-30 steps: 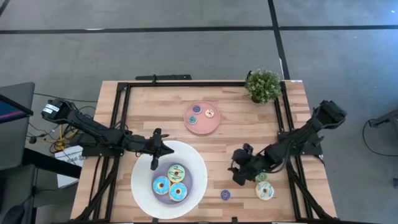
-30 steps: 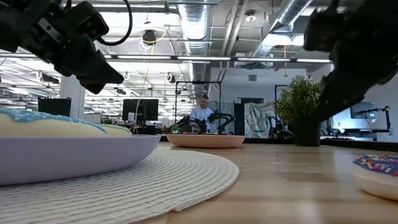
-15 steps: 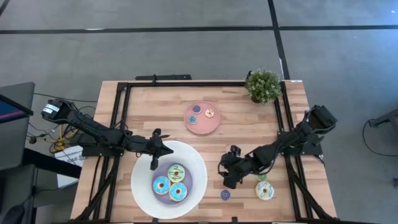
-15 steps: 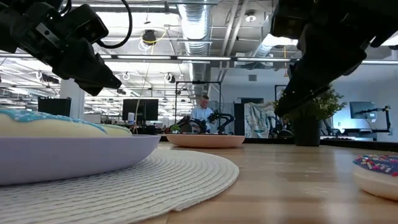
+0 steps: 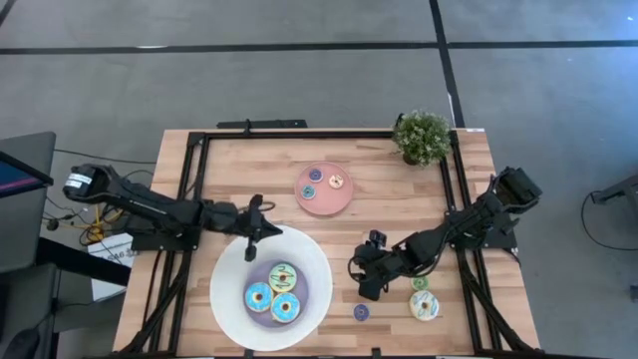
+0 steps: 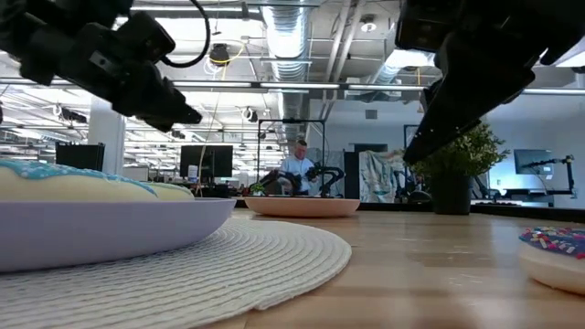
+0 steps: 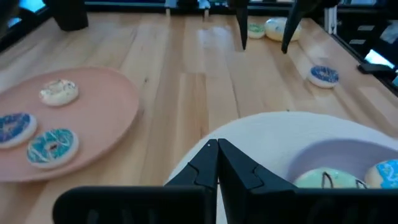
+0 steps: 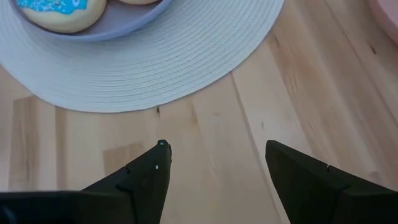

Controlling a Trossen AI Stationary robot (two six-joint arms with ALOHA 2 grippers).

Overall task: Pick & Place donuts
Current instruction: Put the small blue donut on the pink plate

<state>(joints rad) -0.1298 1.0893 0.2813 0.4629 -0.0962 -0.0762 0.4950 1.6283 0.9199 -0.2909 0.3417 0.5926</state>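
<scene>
Three larger iced donuts [image 5: 275,294] lie in the lavender centre of the big white plate [image 5: 227,299]. A white sprinkled donut [image 5: 424,305], a small green one [image 5: 420,283] and a small purple one [image 5: 361,312] lie flat on the table at the near right. Three small donuts [image 5: 321,181] sit on the pink plate [image 5: 339,202]. My left gripper [image 5: 251,249] is shut and hovers over the white plate's far left rim [image 7: 298,127]. My right gripper [image 5: 361,282] is open above bare wood, right of the white plate and beyond the purple donut; in its wrist view, my right gripper [image 8: 216,149] holds nothing.
A potted plant [image 5: 422,137] stands at the far right corner. A black frame [image 5: 299,135] borders the table. Bare wood lies between the two plates and right of the pink plate. People and desks show in the room beyond the table [image 6: 297,164].
My right gripper has moved toward the table's left, away from the green and sprinkled donuts and nearer the white plate, then stopped. My left gripper has drawn back a little toward the far edge over the plate's rim. No donut has moved.
</scene>
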